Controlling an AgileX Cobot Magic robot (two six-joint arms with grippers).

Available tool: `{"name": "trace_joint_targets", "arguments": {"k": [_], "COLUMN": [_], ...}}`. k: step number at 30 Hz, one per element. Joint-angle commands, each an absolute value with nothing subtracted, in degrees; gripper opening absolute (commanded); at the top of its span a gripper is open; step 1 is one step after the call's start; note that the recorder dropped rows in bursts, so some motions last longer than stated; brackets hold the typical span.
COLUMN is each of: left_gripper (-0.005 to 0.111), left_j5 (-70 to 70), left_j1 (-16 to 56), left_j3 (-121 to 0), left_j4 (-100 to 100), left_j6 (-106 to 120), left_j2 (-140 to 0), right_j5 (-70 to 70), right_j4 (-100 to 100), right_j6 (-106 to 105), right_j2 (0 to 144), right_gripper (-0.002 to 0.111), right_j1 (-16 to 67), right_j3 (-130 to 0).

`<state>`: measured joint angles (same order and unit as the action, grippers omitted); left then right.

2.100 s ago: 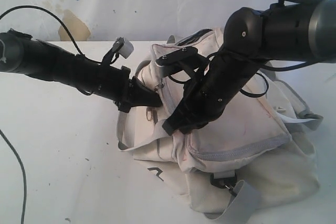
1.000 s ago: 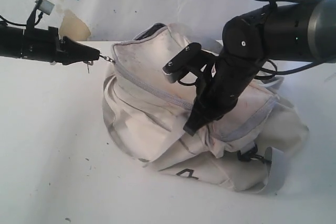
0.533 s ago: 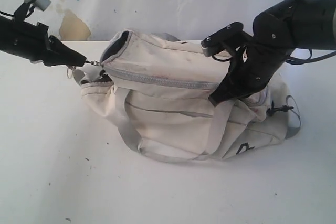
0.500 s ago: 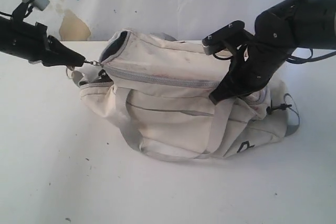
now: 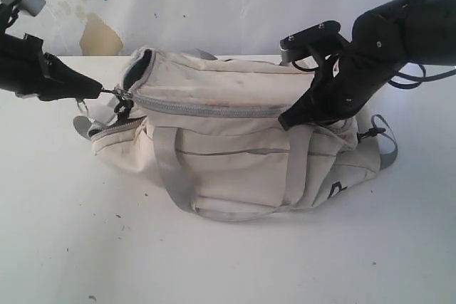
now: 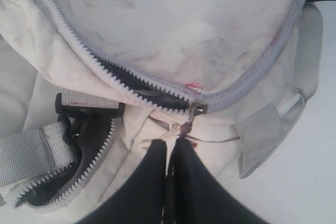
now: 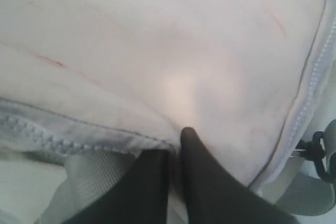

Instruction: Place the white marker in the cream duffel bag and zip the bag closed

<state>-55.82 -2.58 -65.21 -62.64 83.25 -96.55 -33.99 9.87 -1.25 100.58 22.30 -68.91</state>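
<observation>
Left pincer (image 6: pixel 170 145) is clenched on the zipper pull (image 6: pixel 185 127) near the desk's (image 5: pixel 85 247) left edge; right pincer (image 7: pixel 176 140) pinches the soft, stained cream duffel bag (image 5: pixel 235 169) mid-desk. No white marker shows; presumably it's inside. Zipping looks nearly done: grey teeth gape beyond the slider (image 6: pixel 198 107), needing one steady pull.

The cream duffel bag (image 5: pixel 235 154) occupies the middle of the table (image 5: pixel 142 261); bare surface lies open in front of it and at the near left. The left gripper (image 5: pixel 97 92), clamped on the zipper pull (image 6: pixel 185 125), blocks the bag's left end. The right gripper (image 5: pixel 285 122), pinching bag fabric, overhangs the right end together with its arm. The top zipper shows only a narrow slit (image 6: pixel 131 83) beside the slider.
</observation>
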Motion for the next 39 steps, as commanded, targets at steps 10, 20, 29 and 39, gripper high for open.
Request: {"name": "trace_joint_targets", "arguments": {"k": [10,20,29,39], "left_gripper": [0.0,0.0,0.0,0.0], "left_j5": [-57.2,-65.8,-69.5,-68.3], "left_j1": [-3.9,-3.9,-3.9,-3.9], "left_j3": [-61.4,-62.0,-63.2,-63.2], "left_j4": [-64.9,-72.5,-74.9,-74.9], "left_j6": [94.9,94.9,94.9,94.9], "left_j2": [-95.6,-95.6,-95.3,-95.3], "right_j5": [-31.7,-28.0,-13.0,-0.8], "right_j4": [-10.5,-29.5,-30.0,-30.0], "right_j6": [-10.5,-31.6,-31.8,-31.8], "right_j2": [94.5,93.6,96.3,104.4], "right_gripper": [0.056,0.053,0.053,0.052], "right_j1": [20.8,30.2,39.4,46.9], "right_j3": [-68.7,-68.7,-68.7,-68.7]}}
